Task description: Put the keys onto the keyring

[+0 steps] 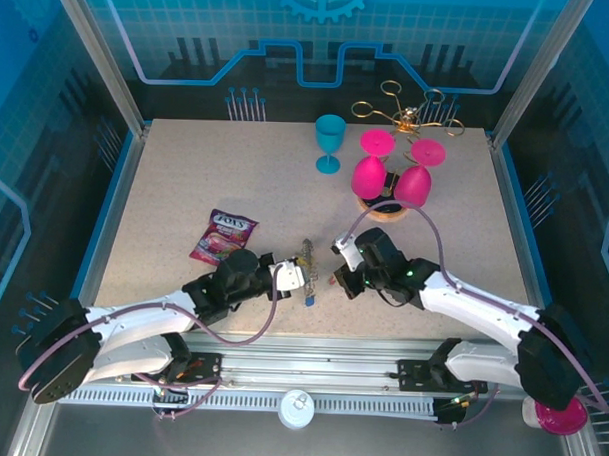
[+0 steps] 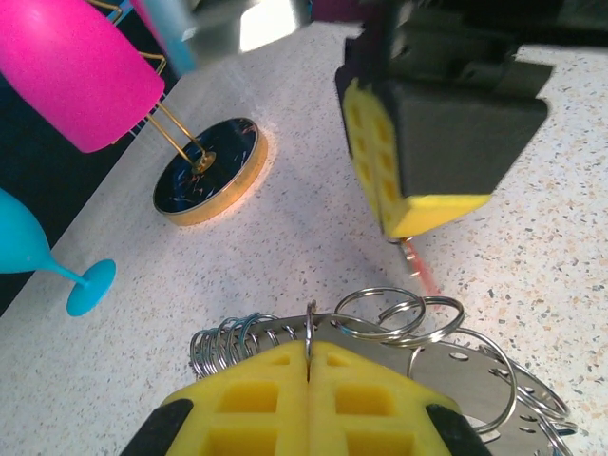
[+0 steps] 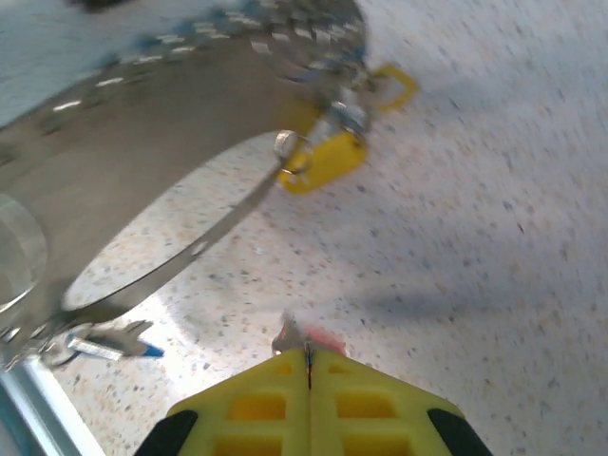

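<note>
left wrist: left gripper [image 2: 309, 359] clamped on the keyring [image 2: 456, 366]. right gripper [image 3: 307, 366] pinches the red key [image 3: 321, 339] by the front edge of the surface [image 3: 494, 237].

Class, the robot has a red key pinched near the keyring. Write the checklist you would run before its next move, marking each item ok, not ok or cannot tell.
1. Left gripper shut on the keyring: ok.
2. Right gripper shut on the red key: ok.
3. Red key meeting the keyring: not ok, they are apart.
4. Yellow key hanging on the keyring: ok, a small ring passes through it.
5. Blue key on the keyring: cannot tell.
</note>
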Available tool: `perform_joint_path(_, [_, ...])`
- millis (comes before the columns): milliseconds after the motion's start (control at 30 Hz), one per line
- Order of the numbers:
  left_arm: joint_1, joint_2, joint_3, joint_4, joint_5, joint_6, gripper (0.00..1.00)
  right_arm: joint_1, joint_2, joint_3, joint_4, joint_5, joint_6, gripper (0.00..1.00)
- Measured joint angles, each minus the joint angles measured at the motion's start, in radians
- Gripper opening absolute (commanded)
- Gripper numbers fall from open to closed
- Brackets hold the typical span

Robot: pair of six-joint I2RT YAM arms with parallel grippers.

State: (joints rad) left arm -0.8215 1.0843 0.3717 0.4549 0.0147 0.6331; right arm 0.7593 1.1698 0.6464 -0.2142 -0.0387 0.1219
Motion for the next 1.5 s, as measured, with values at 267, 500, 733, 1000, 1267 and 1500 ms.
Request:
perform_joint_path(267, [0.018, -0.023, 0.0, -0.028, 0.009, -0.042, 0.0, -0.024, -0.051, -0.012, 0.057, -0.196, -0.274, 0.0])
perform_joint_path(500, [0.029, -0.027, 0.0, -0.04, 0.049, -0.083, 0.0, -0.036, -0.05, 0.018, 0.048, -0.34, -0.442, 0.0])
perform_joint_path(733, [0.032, -0.027, 0.0, -0.048, 0.089, -0.088, 0.0, -0.036, -0.011, 0.058, 0.045, -0.426, -0.521, 0.0])
perform_joint_path(1000, [0.034, -0.027, 0.0, -0.053, 0.116, -0.109, 0.0, -0.036, 0.006, 0.063, 0.074, -0.437, -0.531, 0.0])
perform_joint_path(1267, [0.035, -0.027, 0.0, -0.054, 0.125, -0.111, 0.0, -0.034, 0.009, 0.063, 0.119, -0.397, -0.531, 0.0])
perform_joint_path(1500, [0.035, -0.027, 0.0, -0.055, 0.125, -0.111, 0.0, -0.032, 0.035, 0.063, 0.14, -0.387, -0.53, 0.0])
